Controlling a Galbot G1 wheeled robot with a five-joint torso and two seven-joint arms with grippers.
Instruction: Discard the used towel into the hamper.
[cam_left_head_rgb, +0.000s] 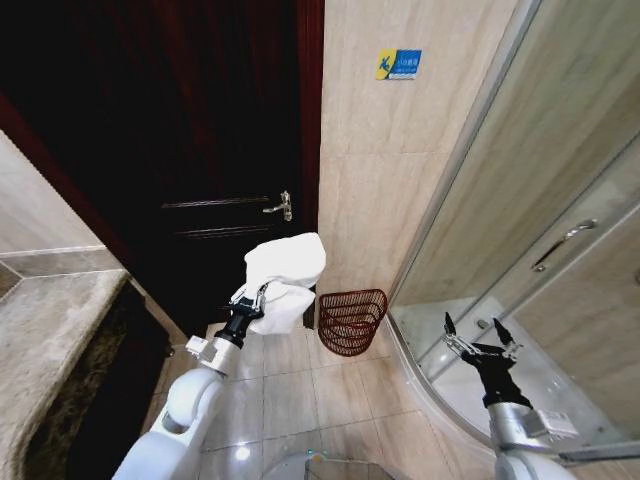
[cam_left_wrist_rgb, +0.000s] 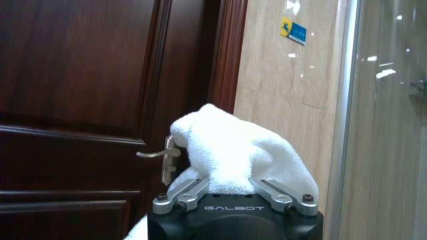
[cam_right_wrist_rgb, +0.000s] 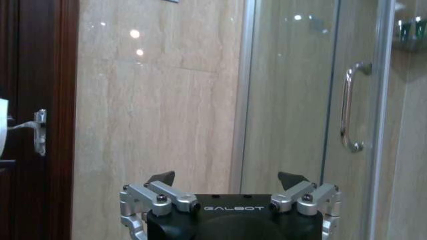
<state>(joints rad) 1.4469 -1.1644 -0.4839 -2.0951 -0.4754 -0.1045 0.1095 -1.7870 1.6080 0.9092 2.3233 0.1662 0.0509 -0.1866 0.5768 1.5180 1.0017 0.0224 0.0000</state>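
Carry step: left gripper (cam_left_head_rgb: 262, 296) clamps towel (cam_left_head_rgb: 285, 278) aloft, just left of hamper (cam_left_head_rgb: 351, 321) on floor by wall. Right gripper (cam_left_head_rgb: 481, 341) idle, splayed. Next calls for shifting over hamper, then release.

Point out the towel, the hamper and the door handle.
towel (cam_left_head_rgb: 288, 268): head view, on the upper bulge of the white cloth.
hamper (cam_left_head_rgb: 352, 322): head view, on its reddish wire wall.
door handle (cam_left_head_rgb: 279, 206): head view, on the metal lever.
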